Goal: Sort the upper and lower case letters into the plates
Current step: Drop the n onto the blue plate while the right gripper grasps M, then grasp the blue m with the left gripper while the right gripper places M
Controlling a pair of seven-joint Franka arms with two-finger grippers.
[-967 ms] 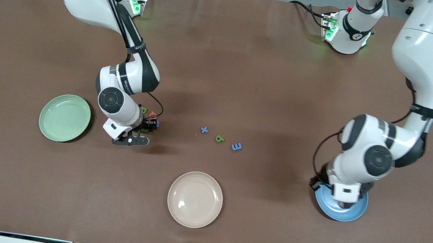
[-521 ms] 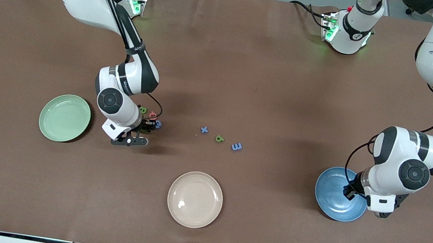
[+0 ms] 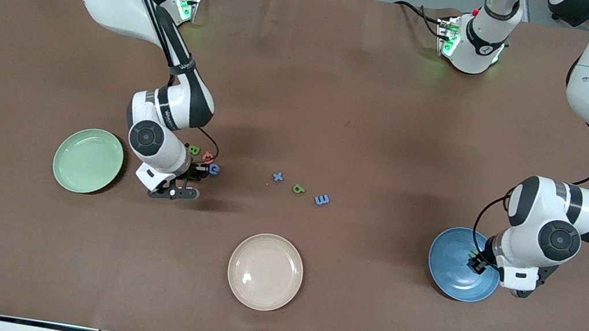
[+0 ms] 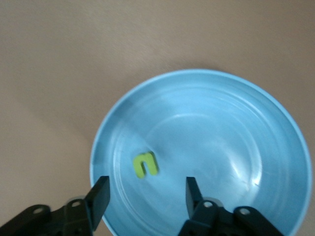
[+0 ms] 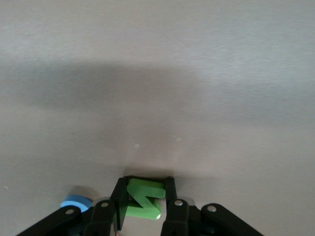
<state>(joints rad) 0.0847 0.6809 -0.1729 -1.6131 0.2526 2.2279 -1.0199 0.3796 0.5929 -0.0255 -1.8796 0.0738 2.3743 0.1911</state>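
My right gripper (image 3: 199, 171) is shut on a green letter Z (image 5: 143, 197), low over the table beside a green letter (image 3: 194, 149), a red letter (image 3: 207, 156) and a blue letter (image 3: 214, 169). That blue letter also shows in the right wrist view (image 5: 76, 201). A blue x (image 3: 278, 176), a green letter (image 3: 298, 189) and a blue letter (image 3: 322, 199) lie mid-table. My left gripper (image 3: 476, 264) is open and empty over the blue plate (image 3: 448, 270). In the left wrist view, a small green letter n (image 4: 145, 164) lies in the blue plate (image 4: 221, 137) between my open left gripper (image 4: 146, 189) fingers. The mint green plate (image 3: 88, 160) holds nothing.
A cream-beige plate (image 3: 265, 271) sits nearer the front camera than the mid-table letters, and holds nothing. The mint plate is toward the right arm's end, the blue plate toward the left arm's end.
My left arm has shifted over the blue plate toward its own end of the table, uncovering more of the plate. My right gripper has closed on the green letter Z.
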